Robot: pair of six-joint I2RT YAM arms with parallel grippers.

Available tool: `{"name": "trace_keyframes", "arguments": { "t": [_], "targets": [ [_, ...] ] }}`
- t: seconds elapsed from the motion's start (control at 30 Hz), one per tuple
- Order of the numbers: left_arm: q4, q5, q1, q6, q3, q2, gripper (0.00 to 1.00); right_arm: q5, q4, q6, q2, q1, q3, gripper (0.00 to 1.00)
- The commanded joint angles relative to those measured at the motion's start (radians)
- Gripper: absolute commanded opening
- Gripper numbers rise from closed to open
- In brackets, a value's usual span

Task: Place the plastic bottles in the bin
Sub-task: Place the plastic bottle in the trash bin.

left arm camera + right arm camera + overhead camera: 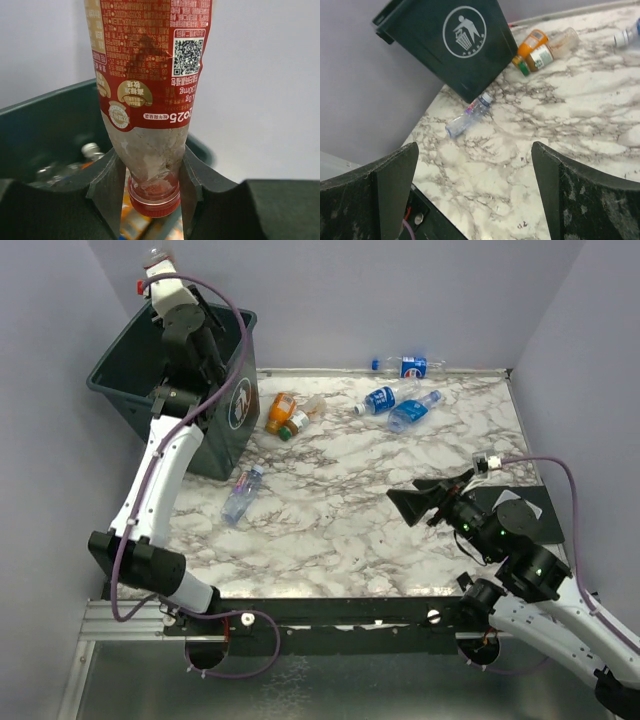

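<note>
All 3 views are sharing the bin (485,65): top looking down from behind, left wrist close above — right wrist facing across the table (580,125).

The white-and-black left arm (160,475) rises from its base at the worktop's near edge and stretches steeply up toward the far-left corner, wrist high. The left gripper (152,175) is held about level, its black jaws closed on the neck of a clear plastic bottle with a red label and red cap (150,85). The right arm (555,605) is folded low by the near-right corner. The right gripper (475,190) faces left across the worktop, jaws spread wide and holding nothing.
</note>
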Motion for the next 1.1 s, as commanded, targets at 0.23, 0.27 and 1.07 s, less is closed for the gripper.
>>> {"name": "trace_keyframes", "arguments": {
  "t": [0.23,0.27,1.07],
  "targets": [
    [-0.147,-0.109,0.147,0.000,0.070,0.177,0.30,0.101,-0.097,0.090,-0.098,0.001,-0.092,0.98],
    [-0.152,-0.117,0.147,0.003,0.067,0.183,0.31,0.107,-0.097,0.085,-0.095,0.001,-0.091,0.98],
    [-0.175,0.184,-0.283,0.089,-0.119,-0.092,0.99,0.410,-0.212,0.056,0.175,0.001,0.117,0.98]
  ]
}}
